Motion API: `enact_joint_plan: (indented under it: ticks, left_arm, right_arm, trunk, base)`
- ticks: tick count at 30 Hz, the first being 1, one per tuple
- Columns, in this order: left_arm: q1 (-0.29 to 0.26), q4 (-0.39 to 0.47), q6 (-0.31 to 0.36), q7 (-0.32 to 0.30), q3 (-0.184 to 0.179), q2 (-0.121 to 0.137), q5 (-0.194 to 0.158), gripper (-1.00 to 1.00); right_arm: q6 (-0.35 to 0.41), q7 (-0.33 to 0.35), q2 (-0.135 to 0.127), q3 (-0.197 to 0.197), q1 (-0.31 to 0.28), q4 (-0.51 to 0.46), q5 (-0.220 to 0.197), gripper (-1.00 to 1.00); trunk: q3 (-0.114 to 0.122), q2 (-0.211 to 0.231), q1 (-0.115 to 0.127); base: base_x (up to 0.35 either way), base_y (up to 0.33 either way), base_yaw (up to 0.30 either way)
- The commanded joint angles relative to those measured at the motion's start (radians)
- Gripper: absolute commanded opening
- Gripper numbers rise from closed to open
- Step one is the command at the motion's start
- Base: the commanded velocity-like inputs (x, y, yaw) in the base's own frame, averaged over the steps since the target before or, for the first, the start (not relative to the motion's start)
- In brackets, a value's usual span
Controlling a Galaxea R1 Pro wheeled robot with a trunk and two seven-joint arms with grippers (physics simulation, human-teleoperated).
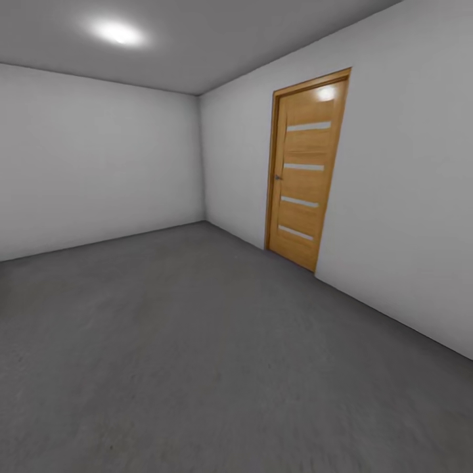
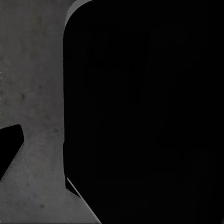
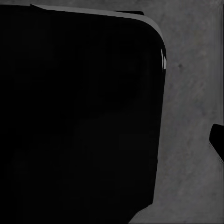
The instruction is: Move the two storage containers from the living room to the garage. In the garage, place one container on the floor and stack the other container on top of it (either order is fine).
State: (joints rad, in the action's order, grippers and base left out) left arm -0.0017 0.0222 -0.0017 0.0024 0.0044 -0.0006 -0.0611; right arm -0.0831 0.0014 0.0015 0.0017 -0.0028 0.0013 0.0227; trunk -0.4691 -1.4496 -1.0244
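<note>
Left wrist: a big black rounded shape [image 2: 144, 112] is blocking most of the picture; a strip of speckled grey floor [image 2: 32, 84] is showing beside it, and a small black wedge [image 2: 9, 149] is poking in at the picture's edge.
Right wrist: a like black rounded mass [image 3: 79, 112] is covering most of the picture, with grey floor [image 3: 191, 93] showing past it and a small dark tip [image 3: 217, 140] at the edge.
Grippers: I cannot tell whether either one is spread or pressed together; the black shapes are too dark to read.
Floor: in the head view the dark grey matte floor [image 1: 197, 368] is stretching from the near edge to the walls.
Door: a wooden door [image 1: 303, 172] with four pale slits is standing closed in the right wall [image 1: 407, 197].
Far wall: a plain white wall [image 1: 98, 157] is meeting the right one at a corner.
Ceiling: a grey ceiling [image 1: 217, 39] is carrying a glowing lamp [image 1: 118, 31].
Place: this is looking like the garage.
</note>
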Motion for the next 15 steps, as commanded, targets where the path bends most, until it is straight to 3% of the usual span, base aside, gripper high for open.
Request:
enact_joint_plan:
  ticks: [1,15]
  left_arm:
    - [0.000,0.000,0.000,0.000,0.000,0.000,-0.006,1.00]
    - [0.000,0.000,0.000,0.001,-0.001,-0.001,-0.006,1.00]
  right_arm:
    - [-0.003,0.000,0.000,0.000,0.000,0.000,0.002,1.00]
    - [-0.003,0.000,0.000,0.000,0.000,0.000,0.003,1.00]
  trunk:
    - [-0.001,0.000,-0.001]
    - [-0.001,0.000,-0.001]
  base:
    - [0.325,0.000,0.000]
    - [0.326,0.000,0.000]
